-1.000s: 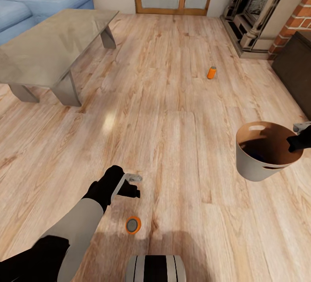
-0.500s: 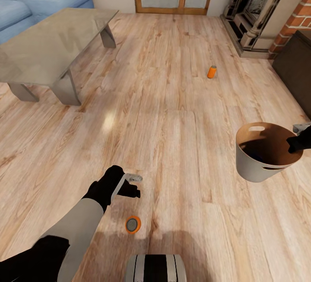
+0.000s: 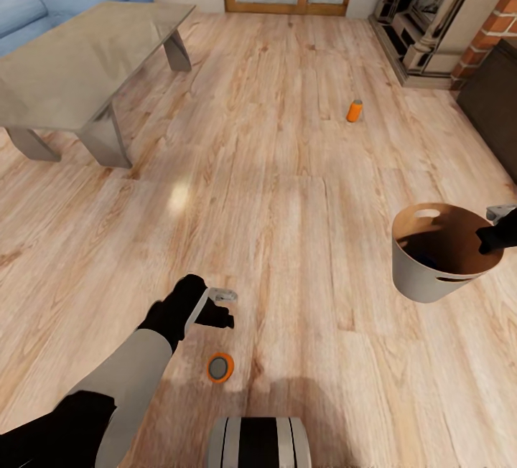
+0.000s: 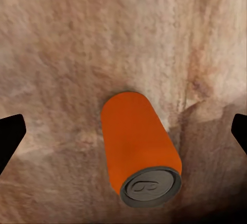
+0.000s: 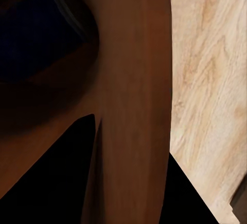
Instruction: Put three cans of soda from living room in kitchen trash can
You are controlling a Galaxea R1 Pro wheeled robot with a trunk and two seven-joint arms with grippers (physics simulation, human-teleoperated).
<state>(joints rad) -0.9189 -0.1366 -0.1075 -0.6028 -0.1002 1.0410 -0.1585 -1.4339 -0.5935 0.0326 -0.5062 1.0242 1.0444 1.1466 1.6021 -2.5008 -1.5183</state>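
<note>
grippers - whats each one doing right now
Left gripper: open, fingers wide apart above the orange can, holding nothing.
Right gripper: shut on the bin, clamped on its rim.

You see a light wooden plank floor [image 3: 287, 188], and it carries the orange cans and the coffee table. One orange soda can [image 3: 220, 367] stands upright on it close in front of the robot base, and a second orange can [image 3: 354, 110] stands far ahead, near the brick fireplace [image 3: 495, 30]. The glass-topped coffee table [image 3: 79, 66] rests on the floor at the far left, well apart from both cans.
</note>
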